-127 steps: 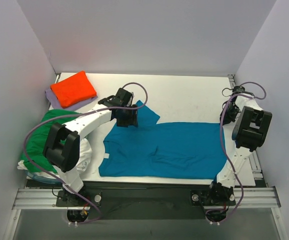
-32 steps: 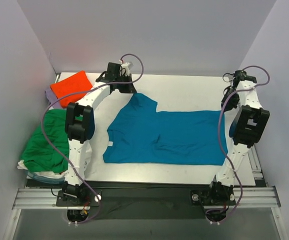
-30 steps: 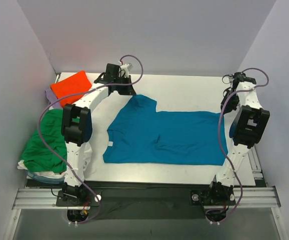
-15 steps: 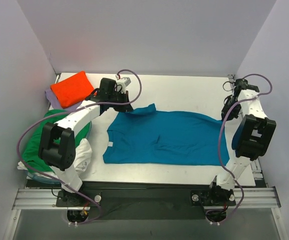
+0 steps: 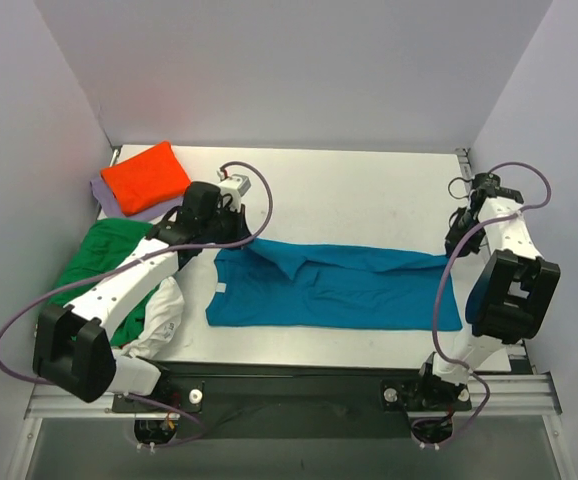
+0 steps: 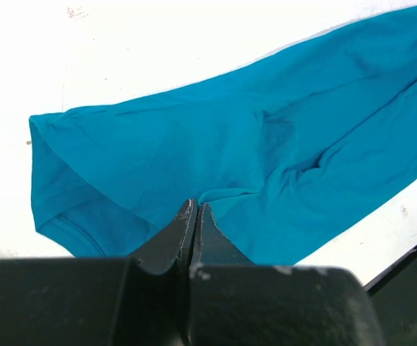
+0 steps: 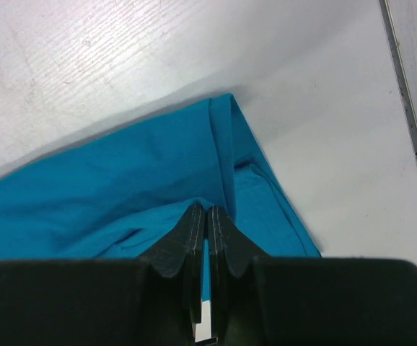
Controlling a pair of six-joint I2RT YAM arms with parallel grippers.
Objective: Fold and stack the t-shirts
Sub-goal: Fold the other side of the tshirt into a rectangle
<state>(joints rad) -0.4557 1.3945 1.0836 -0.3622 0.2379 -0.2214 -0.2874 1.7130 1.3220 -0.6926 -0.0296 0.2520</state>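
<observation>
The teal-blue t-shirt (image 5: 349,295) lies lengthwise across the near half of the table, its far edge lifted and drawn over the body. My left gripper (image 5: 241,236) is shut on that far edge near the sleeve at the left end. In the left wrist view the left gripper (image 6: 194,207) pinches a bunch of teal cloth (image 6: 281,137). My right gripper (image 5: 456,243) is shut on the far right corner. In the right wrist view the right gripper (image 7: 206,210) holds a ridge of the teal cloth (image 7: 122,187).
A folded orange t-shirt (image 5: 147,176) rests on a lavender one (image 5: 104,197) at the back left corner. A crumpled green t-shirt (image 5: 94,270) and a white one (image 5: 165,305) lie at the left edge. The bare table (image 5: 369,190) stretches behind the teal shirt.
Both grippers have pulled the teal shirt's far edge toward the near side, so the shirt now looks narrower front to back. The left arm rose higher over the table.
</observation>
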